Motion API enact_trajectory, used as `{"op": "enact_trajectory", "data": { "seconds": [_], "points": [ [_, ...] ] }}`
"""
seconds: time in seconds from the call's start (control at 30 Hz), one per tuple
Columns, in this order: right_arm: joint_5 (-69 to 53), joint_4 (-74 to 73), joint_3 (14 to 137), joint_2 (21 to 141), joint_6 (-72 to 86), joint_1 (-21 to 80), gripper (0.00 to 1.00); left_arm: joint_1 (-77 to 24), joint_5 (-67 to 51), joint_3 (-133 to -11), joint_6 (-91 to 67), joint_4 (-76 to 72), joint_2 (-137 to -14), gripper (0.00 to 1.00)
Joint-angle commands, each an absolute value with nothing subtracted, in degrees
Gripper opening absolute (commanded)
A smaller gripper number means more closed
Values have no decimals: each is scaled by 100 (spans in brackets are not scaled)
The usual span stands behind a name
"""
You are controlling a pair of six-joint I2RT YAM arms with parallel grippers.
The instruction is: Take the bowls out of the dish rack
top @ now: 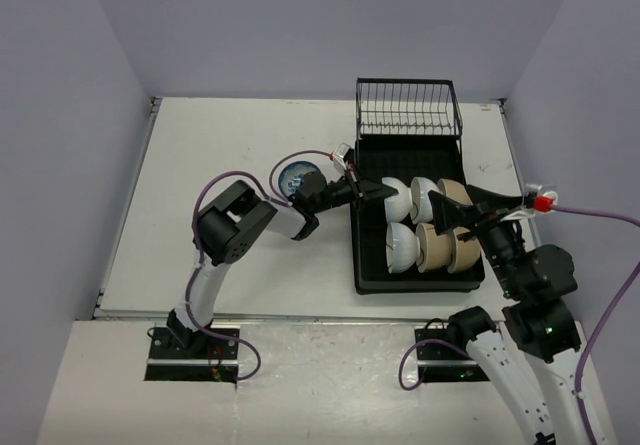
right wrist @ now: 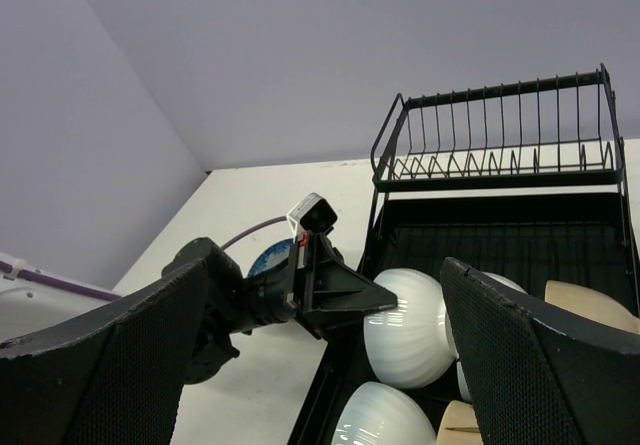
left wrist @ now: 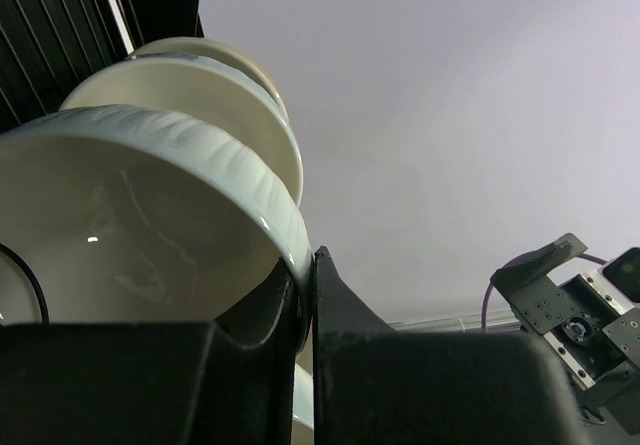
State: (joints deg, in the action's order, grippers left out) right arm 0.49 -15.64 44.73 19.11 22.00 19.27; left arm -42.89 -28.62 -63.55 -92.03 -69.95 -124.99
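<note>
The black dish rack (top: 358, 265) holds two rows of bowls on edge. My left gripper (top: 385, 193) is shut on the rim of the back row's leftmost white bowl (top: 397, 197). The left wrist view shows that ribbed rim (left wrist: 150, 225) pinched between the jaws (left wrist: 310, 265), with another white bowl (left wrist: 200, 95) and a tan one (left wrist: 250, 60) behind. My right gripper (top: 462, 215) hangs open over the rack's right side, holding nothing. In its wrist view the right gripper (right wrist: 322, 265) frames the left gripper (right wrist: 395, 300) and the held bowl (right wrist: 415, 325).
A blue-and-white bowl (top: 298, 176) sits on the white table just left of the rack, under the left arm. The front row holds a white bowl (top: 400, 246) and tan bowls (top: 435, 248). The rack's wire basket (top: 408, 110) stands at the far end.
</note>
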Motion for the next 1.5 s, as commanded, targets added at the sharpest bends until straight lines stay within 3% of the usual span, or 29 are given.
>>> {"op": "enact_trajectory", "data": {
  "seconds": [0.0,0.57,1.47],
  "points": [
    [26,-1441,4465,2004,2118,1925,99,-4219,-2936,-6592,-9377,-9253,-12463,0],
    [-114,-1424,4483,2074,2109,1925,99,-4210,-3024,-7075,-9914,-9861,-12894,0],
    [-149,-1441,4465,2074,2109,1925,99,-4105,-2918,-6794,-9879,-10204,-12358,0]
  ]
}}
